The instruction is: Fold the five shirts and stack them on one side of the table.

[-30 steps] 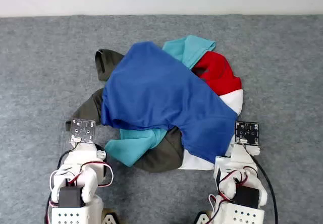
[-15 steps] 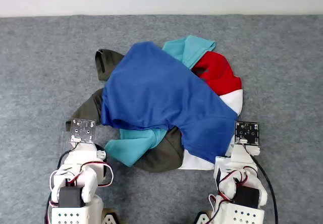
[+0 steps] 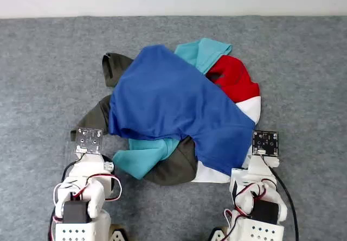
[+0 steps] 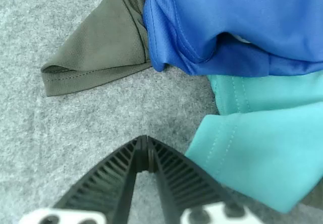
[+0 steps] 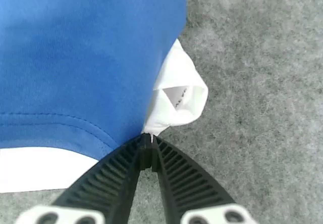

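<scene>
Several shirts lie heaped mid-table. A blue shirt (image 3: 173, 108) is spread on top, over a teal shirt (image 3: 201, 52), a red shirt (image 3: 234, 78), a white shirt (image 3: 250, 108) and an olive shirt (image 3: 115, 67). My left gripper (image 4: 146, 146) is shut with nothing in it, over bare mat beside an olive sleeve (image 4: 96, 47) and a teal sleeve (image 4: 252, 153). My right gripper (image 5: 146, 141) is shut, its tips at the edge of the blue shirt (image 5: 91, 52) and a white fold (image 5: 179, 95). Both arms (image 3: 87, 167) (image 3: 263, 167) sit at the near edge.
The grey mat (image 3: 49, 67) covers the table, with bare room to the left, to the right (image 3: 309, 78) and behind the pile. A pale wall strip runs along the far edge.
</scene>
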